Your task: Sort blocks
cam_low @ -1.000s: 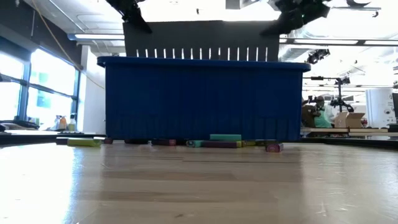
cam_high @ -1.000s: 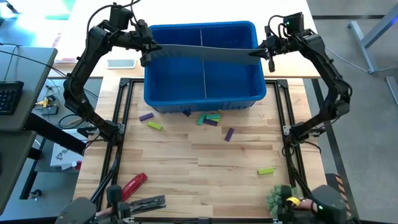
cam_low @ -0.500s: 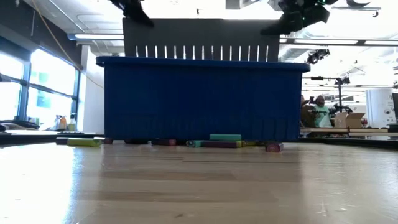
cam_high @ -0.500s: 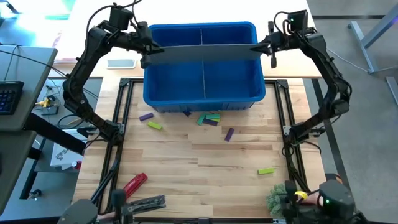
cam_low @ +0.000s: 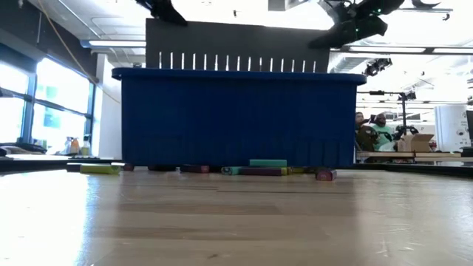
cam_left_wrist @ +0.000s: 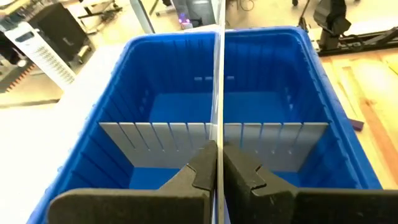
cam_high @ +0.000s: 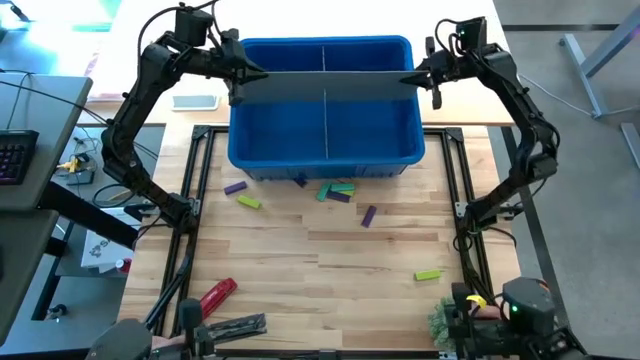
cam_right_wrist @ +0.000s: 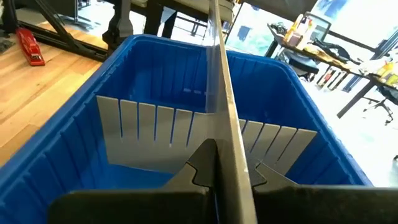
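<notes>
Grippers, the left gripper (cam_high: 243, 72) and right gripper (cam_high: 415, 78), each clamped on one end of the grey divider (cam_high: 326, 84) above the blue bin (cam_high: 325, 160), should lower it level together, while blocks (cam_high: 338, 189) lie at 6 o'clock of the bin.

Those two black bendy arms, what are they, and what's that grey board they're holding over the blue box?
They are robot arms. One picture looks down from above, one looks along the table, and two come from cameras on the wrists. The left gripper and the right gripper each pinch one end of a grey divider with shut fingers, holding it across the blue bin. Another divider already stands inside. On the wooden table lie small coloured blocks, waiting to be sorted, and a red tool.
</notes>
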